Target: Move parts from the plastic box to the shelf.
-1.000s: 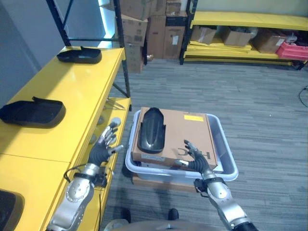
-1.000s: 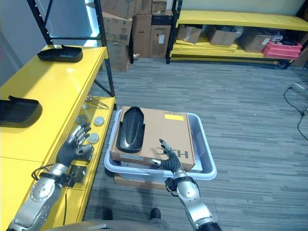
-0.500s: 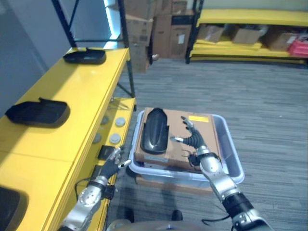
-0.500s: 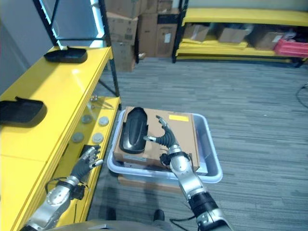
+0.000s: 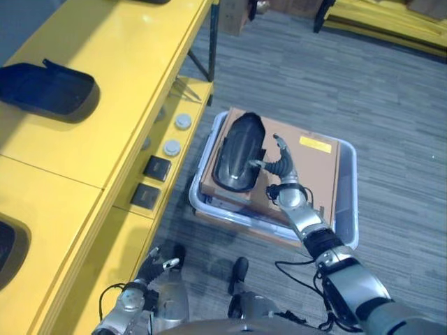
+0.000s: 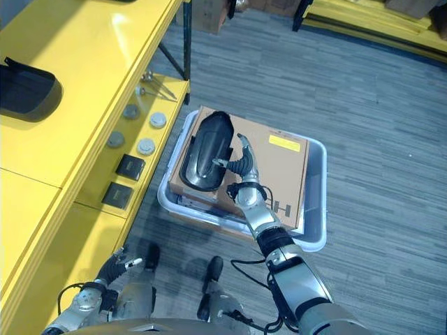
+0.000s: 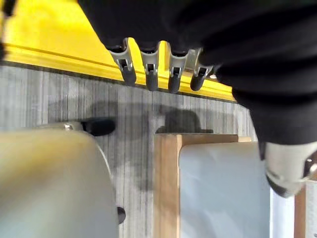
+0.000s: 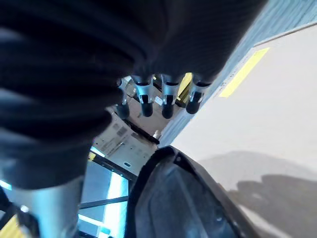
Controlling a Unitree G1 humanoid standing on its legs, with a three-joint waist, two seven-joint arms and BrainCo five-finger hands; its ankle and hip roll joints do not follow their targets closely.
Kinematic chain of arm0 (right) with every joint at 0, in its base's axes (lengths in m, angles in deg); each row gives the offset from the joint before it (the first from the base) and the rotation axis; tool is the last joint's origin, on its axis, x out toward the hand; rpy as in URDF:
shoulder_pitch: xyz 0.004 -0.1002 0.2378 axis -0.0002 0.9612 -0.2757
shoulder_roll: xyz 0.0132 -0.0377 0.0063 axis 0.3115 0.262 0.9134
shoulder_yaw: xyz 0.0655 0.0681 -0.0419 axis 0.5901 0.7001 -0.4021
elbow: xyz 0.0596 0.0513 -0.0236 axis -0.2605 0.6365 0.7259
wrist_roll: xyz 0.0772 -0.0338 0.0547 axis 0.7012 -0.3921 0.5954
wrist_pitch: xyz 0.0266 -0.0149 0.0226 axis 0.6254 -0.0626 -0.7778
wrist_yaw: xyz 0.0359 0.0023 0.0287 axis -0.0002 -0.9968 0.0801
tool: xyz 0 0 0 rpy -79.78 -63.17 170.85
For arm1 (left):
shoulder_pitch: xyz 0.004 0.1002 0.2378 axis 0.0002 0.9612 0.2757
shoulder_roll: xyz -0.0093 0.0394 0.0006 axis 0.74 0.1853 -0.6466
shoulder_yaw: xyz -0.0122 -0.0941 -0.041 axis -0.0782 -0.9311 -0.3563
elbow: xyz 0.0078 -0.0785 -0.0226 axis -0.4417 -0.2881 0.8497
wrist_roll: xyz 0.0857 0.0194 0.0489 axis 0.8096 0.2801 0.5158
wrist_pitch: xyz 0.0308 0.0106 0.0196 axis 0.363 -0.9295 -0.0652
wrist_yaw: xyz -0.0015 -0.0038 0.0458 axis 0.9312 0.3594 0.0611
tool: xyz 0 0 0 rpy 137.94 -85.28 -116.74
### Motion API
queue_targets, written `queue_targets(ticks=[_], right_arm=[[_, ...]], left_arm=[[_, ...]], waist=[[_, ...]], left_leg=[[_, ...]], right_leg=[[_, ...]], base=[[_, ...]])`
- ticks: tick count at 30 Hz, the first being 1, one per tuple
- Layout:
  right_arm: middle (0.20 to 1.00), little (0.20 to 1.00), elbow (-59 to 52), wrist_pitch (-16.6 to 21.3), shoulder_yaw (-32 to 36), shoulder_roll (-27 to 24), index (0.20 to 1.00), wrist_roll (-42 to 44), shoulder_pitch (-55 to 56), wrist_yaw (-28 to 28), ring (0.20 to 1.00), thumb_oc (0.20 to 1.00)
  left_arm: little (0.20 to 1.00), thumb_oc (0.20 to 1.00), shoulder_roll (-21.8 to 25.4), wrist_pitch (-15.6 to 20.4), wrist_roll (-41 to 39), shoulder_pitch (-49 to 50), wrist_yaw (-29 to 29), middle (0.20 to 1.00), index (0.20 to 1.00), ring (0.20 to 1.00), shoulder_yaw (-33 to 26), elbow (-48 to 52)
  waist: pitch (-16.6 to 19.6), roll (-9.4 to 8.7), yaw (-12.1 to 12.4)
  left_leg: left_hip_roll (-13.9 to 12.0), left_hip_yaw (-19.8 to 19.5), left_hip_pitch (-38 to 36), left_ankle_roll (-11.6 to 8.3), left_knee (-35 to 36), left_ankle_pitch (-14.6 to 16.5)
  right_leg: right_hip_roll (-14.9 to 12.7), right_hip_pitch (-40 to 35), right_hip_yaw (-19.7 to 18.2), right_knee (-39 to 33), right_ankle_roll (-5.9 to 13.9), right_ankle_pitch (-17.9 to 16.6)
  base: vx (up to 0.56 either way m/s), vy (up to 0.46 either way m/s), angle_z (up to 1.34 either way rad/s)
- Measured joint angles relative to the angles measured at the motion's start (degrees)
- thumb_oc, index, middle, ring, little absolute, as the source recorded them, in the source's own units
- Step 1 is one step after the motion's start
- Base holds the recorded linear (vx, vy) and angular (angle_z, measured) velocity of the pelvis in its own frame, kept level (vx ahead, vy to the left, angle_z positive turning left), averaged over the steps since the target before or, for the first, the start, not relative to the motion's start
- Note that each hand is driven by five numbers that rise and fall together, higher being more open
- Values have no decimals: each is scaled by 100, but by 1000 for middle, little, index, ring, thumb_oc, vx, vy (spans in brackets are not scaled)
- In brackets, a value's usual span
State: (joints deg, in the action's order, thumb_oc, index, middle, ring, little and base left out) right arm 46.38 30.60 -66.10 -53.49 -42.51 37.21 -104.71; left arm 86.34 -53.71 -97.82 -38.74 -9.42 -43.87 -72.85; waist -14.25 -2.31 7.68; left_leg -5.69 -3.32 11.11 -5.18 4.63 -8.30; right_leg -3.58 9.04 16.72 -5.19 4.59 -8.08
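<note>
1. the long yellow metal shelf (image 5: 105, 105) runs along the robot's left side, with a lower yellow level beneath its top deck.
2. the pale translucent plastic box (image 6: 316, 199) sits on brown cardboard on the grey carpeted floor (image 5: 391, 118) just beside the shelf's lower level.
3. a flat brown cardboard carton (image 6: 279, 174) with a small yellow label lies inside the plastic box, covering most of its opening.
4. a glossy black curved plastic part (image 5: 237, 150) lies on the carton, along the side nearer the shelf.
5. another black moulded plastic part (image 5: 45, 87) rests on the shelf's top deck, well apart from the box.
6. the right hand (image 5: 281, 166) is above the carton, just beside the glossy black part; its fingers (image 8: 167, 101) are spread and relaxed, holding nothing, with the thumb towards the part's edge. whether it touches the part cannot be told.
7. the left hand (image 5: 155, 267) hangs low by the shelf's front edge, above the floor, with loosely extended fingers (image 7: 151, 74) holding nothing.
8. two small black square pads (image 5: 157, 167) and several small grey round discs (image 5: 172, 147) lie on the shelf's lower level.
</note>
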Motion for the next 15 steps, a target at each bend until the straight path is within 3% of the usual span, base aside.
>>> queue_targets(ticks=[5,11,15], right_arm=[[1000,1000,531,-109,-7,31,1000,9,-389,-228,1000,1000],[1000,1000,1096,-114,26,45,1000,56,-800,-306,1000,1000],[1000,1000,2197,-50,-255,140,1000,58,-1330,-366,1000,1000]], left_arm=[[1000,1000,-305,43,81,-135,-478,1000,1000,1000,-589,-808],[1000,1000,-342,69,-49,-130,-605,1000,1000,1000,-638,-1174],[1000,1000,-332,105,-198,-220,-580,1000,1000,1000,-653,-1557]], waist=[[-149,-17,95],[-366,-40,281],[-409,-86,305]], left_leg=[[15,-139,184,-15,-2,-28],[24,-164,234,-30,-3,-31],[24,-242,403,-49,-5,-49]], right_leg=[[-10,107,126,2,3,-1],[-12,119,217,35,-6,4],[-13,257,288,38,-8,2]], base=[[-9,1,10],[-4,15,8],[7,5,7]])
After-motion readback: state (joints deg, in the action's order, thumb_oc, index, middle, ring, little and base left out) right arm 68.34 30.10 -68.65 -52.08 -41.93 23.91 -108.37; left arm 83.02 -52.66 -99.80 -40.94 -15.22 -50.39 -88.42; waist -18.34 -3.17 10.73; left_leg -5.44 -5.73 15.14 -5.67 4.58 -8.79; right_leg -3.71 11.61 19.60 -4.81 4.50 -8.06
